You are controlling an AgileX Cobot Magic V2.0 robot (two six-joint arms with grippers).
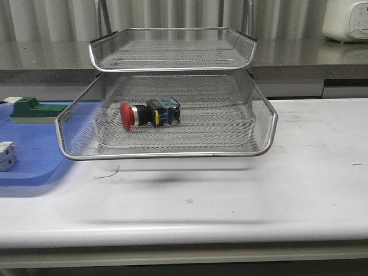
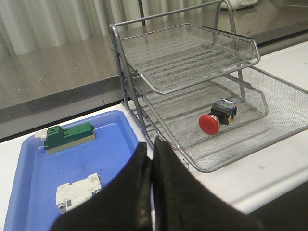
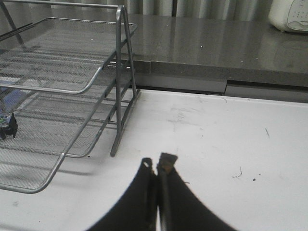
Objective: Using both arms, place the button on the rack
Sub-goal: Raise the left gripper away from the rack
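Note:
The button (image 1: 148, 114), red head to the left, lies on its side in the lower tier of the silver wire-mesh rack (image 1: 172, 153). It also shows in the left wrist view (image 2: 217, 115), inside the rack (image 2: 226, 161). In the right wrist view only its dark end (image 3: 7, 127) shows, at the picture's edge, in the rack (image 3: 77, 89). My left gripper (image 2: 151, 149) is shut and empty above the blue tray's edge, apart from the rack. My right gripper (image 3: 157, 164) is shut and empty over the white table, to the right of the rack. Neither arm shows in the front view.
A flat blue tray (image 1: 34, 155) lies left of the rack and holds a green block (image 1: 35, 108) and a white cube (image 1: 6, 155); both also show in the left wrist view, the block (image 2: 68, 136) and the white part (image 2: 78, 191). A white appliance (image 1: 345, 20) stands on the back counter.

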